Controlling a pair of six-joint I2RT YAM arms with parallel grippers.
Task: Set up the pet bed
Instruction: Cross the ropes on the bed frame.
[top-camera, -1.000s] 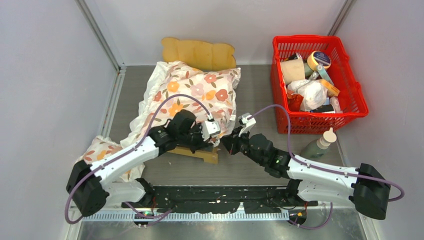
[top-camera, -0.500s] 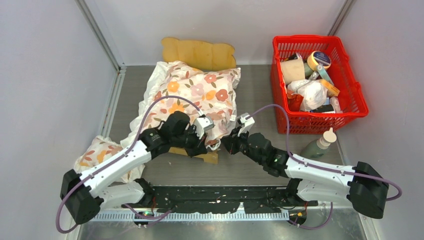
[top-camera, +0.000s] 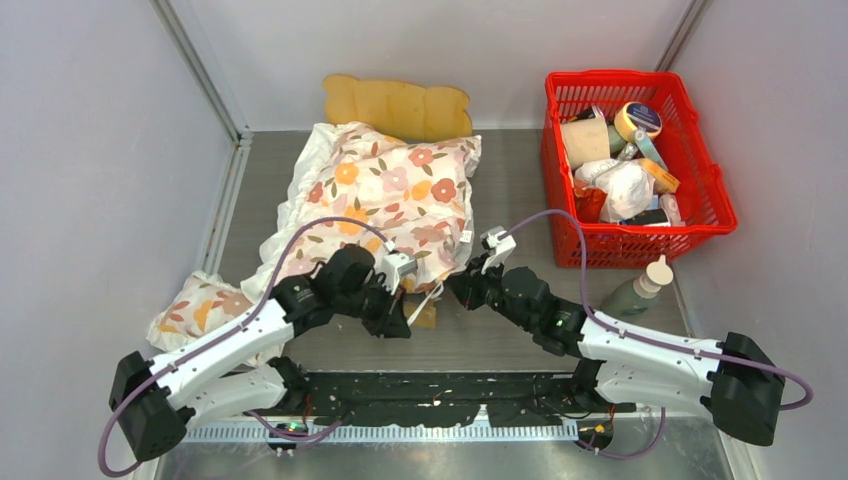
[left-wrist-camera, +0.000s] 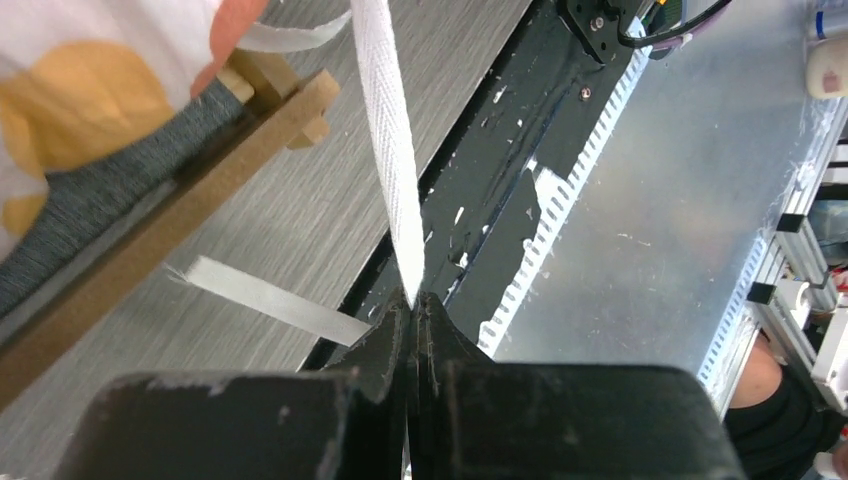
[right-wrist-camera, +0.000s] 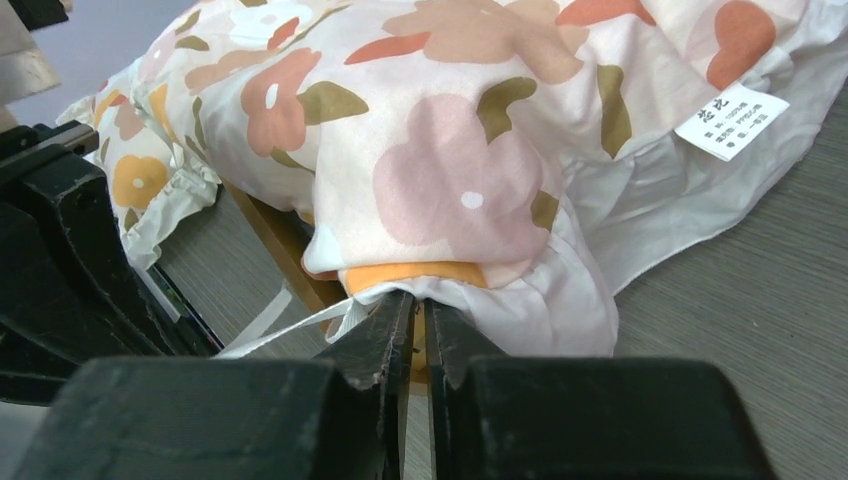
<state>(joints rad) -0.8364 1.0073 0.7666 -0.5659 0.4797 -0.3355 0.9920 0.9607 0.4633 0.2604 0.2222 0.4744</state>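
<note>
Pet bed (top-camera: 397, 107) sits under floral cushion (top-camera: 390, 190); left gripper (left-wrist-camera: 412, 300) pinches white strap (left-wrist-camera: 385, 120), right gripper (right-wrist-camera: 420, 300) unclear.

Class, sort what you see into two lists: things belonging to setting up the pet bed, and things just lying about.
Job: pet bed; floral cushion; white ribbon in the left pincer.
Lying about: red basket of odds and ends; bottle.

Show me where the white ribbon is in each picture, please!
Top external: white ribbon, centre, stretched from the floral cushion's near edge to the left tool.
Left wrist: middle, from the top down into the shut tool.
Right wrist: lower left, beneath the cushion.
Shared landmark: the floral cushion.
</note>
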